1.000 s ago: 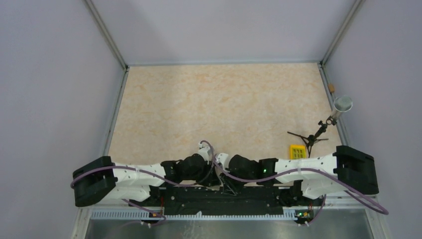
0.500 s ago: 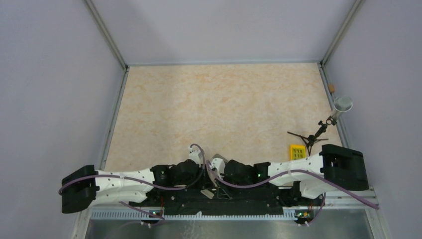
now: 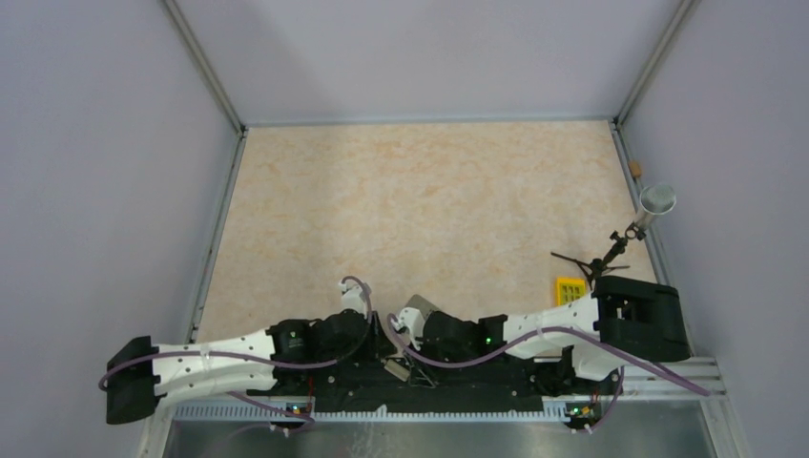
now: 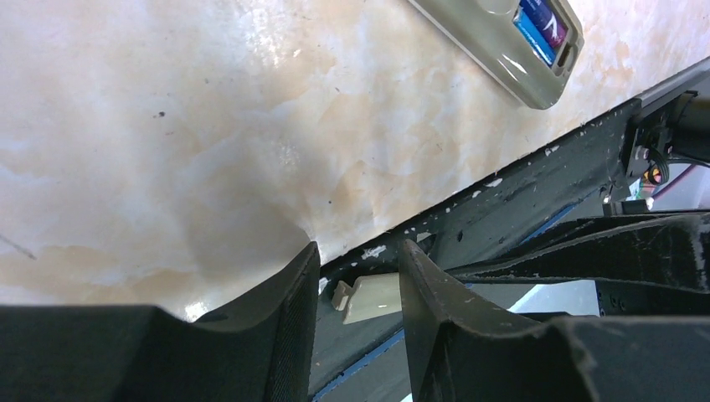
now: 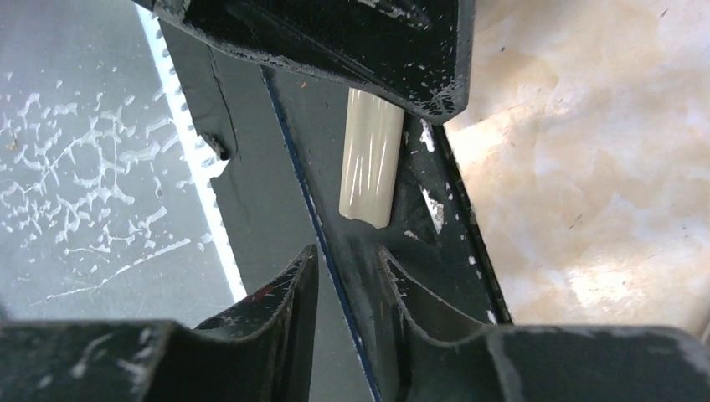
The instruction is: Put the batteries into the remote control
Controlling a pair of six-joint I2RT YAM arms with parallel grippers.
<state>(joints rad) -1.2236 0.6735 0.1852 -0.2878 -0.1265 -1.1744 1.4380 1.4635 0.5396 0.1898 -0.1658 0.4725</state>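
A pale beige, marble-patterned surface (image 3: 420,200) fills the middle of the top view, closed in on three sides by plain, matte lilac-grey walls: a back wall (image 3: 429,57), a left wall (image 3: 95,172) and a right wall (image 3: 735,143). Slim metal strips (image 3: 205,67) run along the corners and along the foot of the walls. At the near edge lies a black rail (image 3: 477,391) flecked with white chips, then a white toothed strip (image 3: 429,410) and a grey metal sheet (image 5: 75,167) marked with whitish scratches. Soft, even light falls from above, leaving glossy glare patches (image 4: 276,59) on the surface.
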